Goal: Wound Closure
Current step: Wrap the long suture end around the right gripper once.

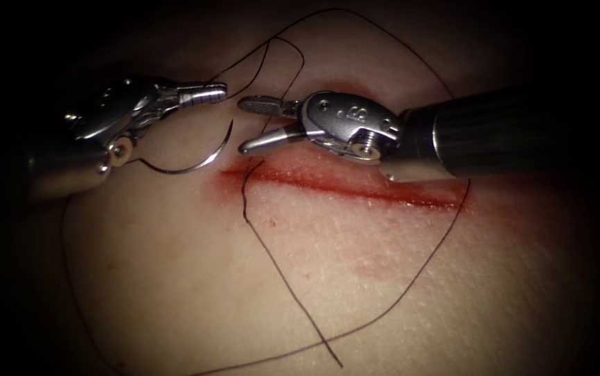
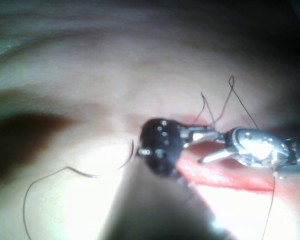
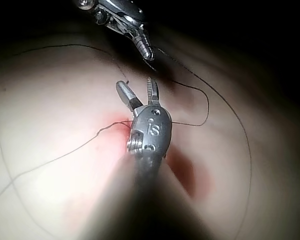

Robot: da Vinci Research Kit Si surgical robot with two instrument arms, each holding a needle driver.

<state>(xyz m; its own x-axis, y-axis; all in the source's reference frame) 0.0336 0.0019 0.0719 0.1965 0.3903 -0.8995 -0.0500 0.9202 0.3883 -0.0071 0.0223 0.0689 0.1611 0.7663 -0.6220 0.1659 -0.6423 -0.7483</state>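
The cut (image 1: 356,189) runs across the tissue (image 1: 195,278) as a red line. The curved needle (image 1: 202,161) lies free on the tissue, to the left of the cut's left end, held by neither tool. It is also seen from the left wrist as needle (image 2: 121,163). My left tool (image 1: 216,92) hovers above it with jaws shut on the thread (image 1: 280,275). That thread passes through the cut's left end and trails down the tissue. My right tool (image 1: 244,126) faces the left one with its jaws open and nothing between them, just above the cut's left end; right tool (image 3: 138,85).
Long loops of thread (image 1: 411,52) arch over the tissue behind both tools and sweep round the cut's right end. Red fluid (image 1: 376,268) stains the tissue mainly above the cut. The right tool's shaft (image 1: 495,132) lies over the cut's right half.
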